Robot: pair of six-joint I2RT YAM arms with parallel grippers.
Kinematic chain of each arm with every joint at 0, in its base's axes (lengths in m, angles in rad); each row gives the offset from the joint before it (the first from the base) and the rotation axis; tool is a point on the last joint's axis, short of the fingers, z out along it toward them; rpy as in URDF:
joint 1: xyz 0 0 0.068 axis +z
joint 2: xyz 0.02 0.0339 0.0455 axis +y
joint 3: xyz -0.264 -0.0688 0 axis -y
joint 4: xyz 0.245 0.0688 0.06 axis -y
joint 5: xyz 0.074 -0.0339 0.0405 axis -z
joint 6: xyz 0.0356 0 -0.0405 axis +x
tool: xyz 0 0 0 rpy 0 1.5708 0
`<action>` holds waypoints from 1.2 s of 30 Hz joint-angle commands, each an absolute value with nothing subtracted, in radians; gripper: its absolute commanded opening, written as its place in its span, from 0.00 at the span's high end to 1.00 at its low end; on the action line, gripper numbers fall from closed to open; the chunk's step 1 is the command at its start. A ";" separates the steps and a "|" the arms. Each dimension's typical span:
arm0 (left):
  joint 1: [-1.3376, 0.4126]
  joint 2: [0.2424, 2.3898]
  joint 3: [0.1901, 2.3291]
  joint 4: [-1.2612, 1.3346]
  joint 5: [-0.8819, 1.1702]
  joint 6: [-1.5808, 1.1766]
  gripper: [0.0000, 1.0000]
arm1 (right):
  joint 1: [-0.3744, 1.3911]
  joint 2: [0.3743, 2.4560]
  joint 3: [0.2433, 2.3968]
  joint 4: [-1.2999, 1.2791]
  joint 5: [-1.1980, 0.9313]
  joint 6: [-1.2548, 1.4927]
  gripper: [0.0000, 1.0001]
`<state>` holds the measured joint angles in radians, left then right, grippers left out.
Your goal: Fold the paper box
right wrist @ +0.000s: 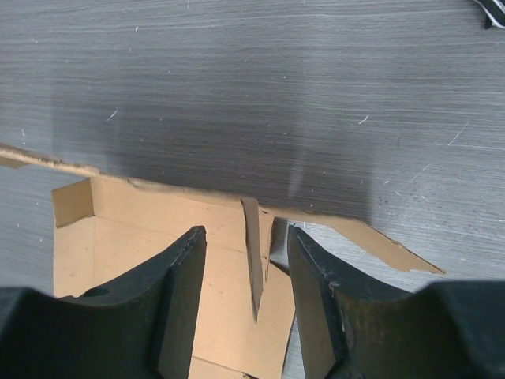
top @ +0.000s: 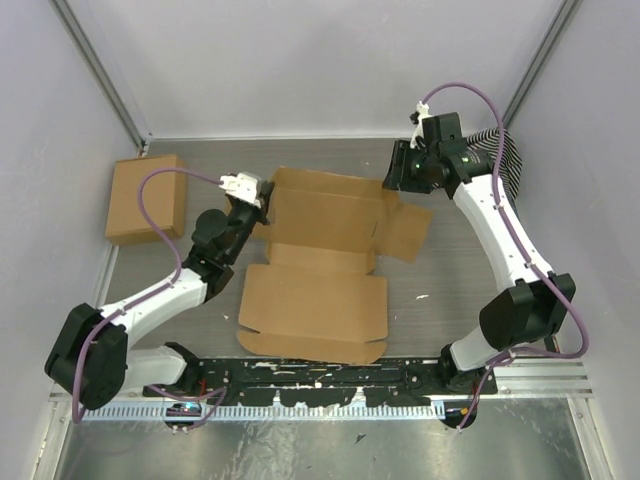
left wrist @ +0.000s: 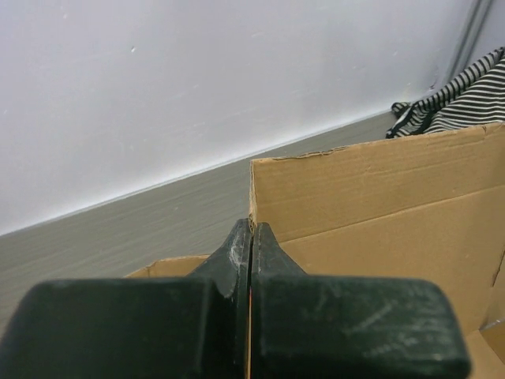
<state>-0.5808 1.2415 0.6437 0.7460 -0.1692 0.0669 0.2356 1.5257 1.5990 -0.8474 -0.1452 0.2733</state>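
Top external view shows the paper box [top: 315, 300] lying in the middle of the table [top: 450, 270], its front panel flat and its rear part partly raised. The left gripper [top: 262, 196] sits at the box's rear left corner; in the left wrist view its 2 fingers [left wrist: 229, 260] are pinched together on the edge of an upright cardboard wall [left wrist: 379, 197]. The right gripper [top: 392, 182] hovers at the rear right corner, jaws spread wide on either side of a narrow flap [right wrist: 252, 253], not gripping it. A second cardboard box [top: 147, 197] lies far left, and a striped cloth [top: 505, 150] lies rear right.
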 commanded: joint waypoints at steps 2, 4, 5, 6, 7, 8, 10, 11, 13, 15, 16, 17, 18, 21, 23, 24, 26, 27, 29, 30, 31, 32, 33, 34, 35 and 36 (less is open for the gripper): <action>-0.583 1.194 0.631 0.860 -0.080 0.103 1.00 | 0.236 1.526 1.636 -0.835 -0.192 0.254 0.52; -0.584 1.187 0.629 0.861 -0.079 0.107 1.00 | 0.236 1.531 1.625 -0.840 -0.194 0.250 0.58; -0.584 1.186 0.629 0.862 -0.079 0.107 1.00 | 0.236 1.535 1.620 -0.845 -0.196 0.247 0.63; -0.584 1.184 0.628 0.862 -0.082 0.107 1.00 | 0.235 1.538 1.615 -0.850 -0.196 0.247 0.69; -0.585 1.184 0.627 0.862 -0.087 0.107 1.00 | 0.236 1.537 1.609 -0.851 -0.194 0.248 0.72; -0.584 1.184 0.627 0.861 -0.092 0.107 1.00 | 0.236 1.535 1.602 -0.851 -0.191 0.247 0.76; -0.584 1.187 0.627 0.860 -0.101 0.107 1.00 | 0.235 1.531 1.591 -0.853 -0.192 0.247 0.85; -0.584 1.189 0.627 0.861 -0.104 0.107 1.00 | 0.235 1.531 1.586 -0.855 -0.191 0.247 0.88; -0.584 1.190 0.627 0.860 -0.106 0.102 1.00 | 0.236 1.533 1.584 -0.865 -0.188 0.246 0.97; -0.584 1.193 0.630 0.858 -0.107 0.093 1.00 | 0.238 1.537 1.581 -0.869 -0.184 0.245 0.99; -0.584 1.194 0.633 0.852 -0.110 0.085 0.99 | 0.239 1.537 1.579 -0.868 -0.179 0.246 0.99; -0.584 1.193 0.640 0.837 -0.114 0.077 0.96 | 0.240 1.536 1.577 -0.861 -0.171 0.249 0.99; -0.584 1.191 0.650 0.812 -0.119 0.067 0.91 | 0.242 1.532 1.574 -0.851 -0.159 0.255 0.99; -0.584 1.170 0.709 0.646 -0.146 0.020 0.74 | 0.256 1.515 1.562 -0.796 -0.112 0.267 0.99; -0.584 1.153 0.761 0.519 -0.169 -0.010 0.69 | 0.278 1.504 1.557 -0.744 -0.069 0.264 0.99; -0.584 1.142 0.784 0.458 -0.167 -0.017 0.68 | 0.288 1.499 1.555 -0.718 -0.054 0.261 0.99; -0.584 1.122 0.826 0.369 -0.162 -0.032 0.66 | 0.309 1.488 1.548 -0.656 -0.017 0.264 0.99; -0.584 1.112 0.834 0.338 -0.168 -0.047 0.65 | 0.319 1.483 1.543 -0.624 -0.003 0.269 0.99; -0.584 1.100 0.866 0.261 -0.185 -0.062 0.64 | 0.342 1.471 1.525 -0.564 0.035 0.281 0.99; -0.584 1.100 0.884 0.214 -0.193 -0.063 0.64 | 0.352 1.463 1.509 -0.529 0.054 0.284 0.99; -0.584 1.105 0.906 0.167 -0.205 -0.060 0.64 | 0.363 1.455 1.490 -0.497 0.065 0.282 0.99; -0.584 1.116 0.932 0.119 -0.229 -0.057 0.64 | 0.376 1.448 1.469 -0.467 0.086 0.278 0.99; -0.584 1.129 0.959 0.065 -0.260 -0.054 0.63 | 0.391 1.440 1.447 -0.437 0.119 0.272 0.99; -0.584 1.146 0.994 0.010 -0.288 -0.049 0.63 | 0.407 1.432 1.422 -0.411 0.150 0.267 0.99; -0.584 1.166 1.024 -0.045 -0.306 -0.045 0.63 | 0.423 1.424 1.402 -0.390 0.187 0.264 0.99; -0.584 1.182 1.054 -0.096 -0.308 -0.040 0.63 | 0.439 1.411 1.368 -0.357 0.207 0.263 0.99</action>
<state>-0.5816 1.1343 0.9588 0.1551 -0.2253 -0.0391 0.3912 1.4902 1.4342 -0.5575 0.0677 0.2665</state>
